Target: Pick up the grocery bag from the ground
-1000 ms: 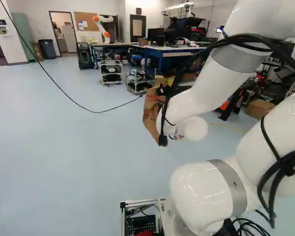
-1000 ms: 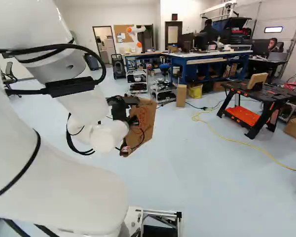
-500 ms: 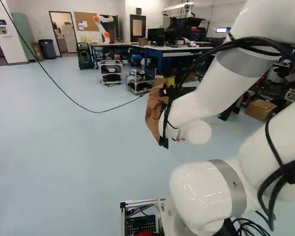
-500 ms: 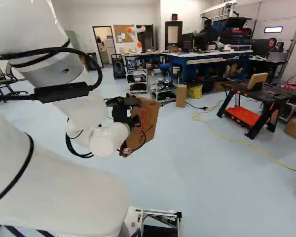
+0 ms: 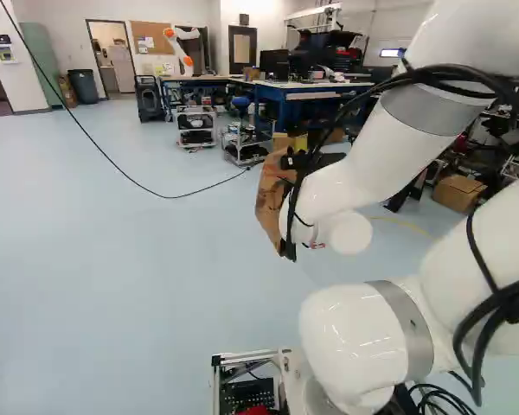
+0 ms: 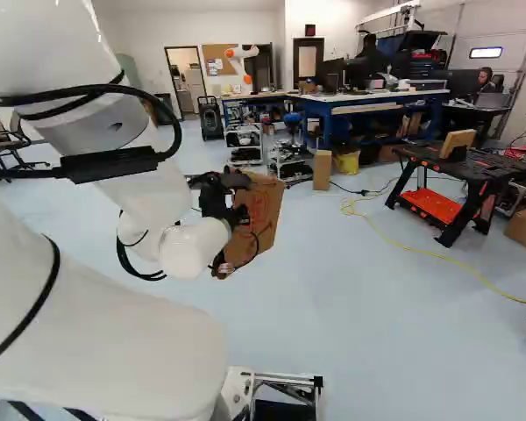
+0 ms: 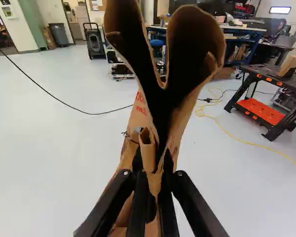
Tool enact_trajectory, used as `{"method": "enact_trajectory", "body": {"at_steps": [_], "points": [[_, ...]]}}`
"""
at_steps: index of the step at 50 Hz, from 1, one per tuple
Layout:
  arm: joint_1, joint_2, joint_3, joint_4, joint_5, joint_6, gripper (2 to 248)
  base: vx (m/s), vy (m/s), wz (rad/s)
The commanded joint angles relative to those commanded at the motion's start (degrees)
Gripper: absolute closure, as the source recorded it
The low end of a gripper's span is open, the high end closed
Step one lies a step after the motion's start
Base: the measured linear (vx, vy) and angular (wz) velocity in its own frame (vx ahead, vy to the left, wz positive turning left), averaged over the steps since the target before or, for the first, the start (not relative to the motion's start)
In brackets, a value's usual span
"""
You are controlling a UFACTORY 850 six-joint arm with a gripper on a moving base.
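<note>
Lifting step, near done: our claw pinches the grocery bag at twelve o'clock, apparently off the floor; next, we hold steady.

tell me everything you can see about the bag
The bag looks like creased brown paper, with red print on its side. Its mouth gapes dark between two rounded flaps with a notch between them. It leans, and appears to be held above the floor. The gripper is shut on crumpled paper at its near edge.
</note>
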Motion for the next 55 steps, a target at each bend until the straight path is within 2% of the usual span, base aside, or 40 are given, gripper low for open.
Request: {"method": "enact_trajectory", "body": {"at_steps": [55], "points": [[0.0,0.0,0.0,0.0,0.0,0.0,228,0.000,0.000,0.000]]}}
